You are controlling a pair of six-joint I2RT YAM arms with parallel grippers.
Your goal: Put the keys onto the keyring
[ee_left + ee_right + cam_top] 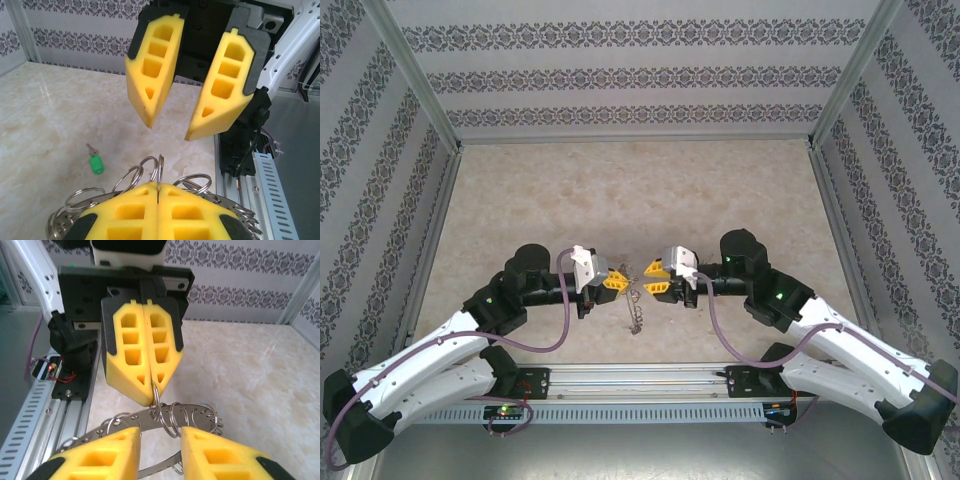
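1. Left gripper (616, 283): fingers pressed together, clamped on one wire loop at the edge of the keyring (633, 303).
2. Left wrist view: the left gripper (158, 186) has its yellow pads meeting along a centre seam, with the pinched loop (160, 167) standing up out of the seam. More loops fan out on both sides of the pads.
3. Right wrist view: the left gripper (152, 388) points down at the keyring (135, 416), whose grey band curves beneath its tips.
4. Right gripper (656, 276): fingers apart, holding nothing. It faces the left gripper across the keyring.
5. Left wrist view: the right gripper (171, 129) hangs spread above the pinched loop, not touching it.
6. Right wrist view: the right gripper (160, 434) has the band beyond its open pads.
7. Key (95, 164): lies flat on the table (50, 115), green head nearest the camera, well apart from the keyring and both grippers.
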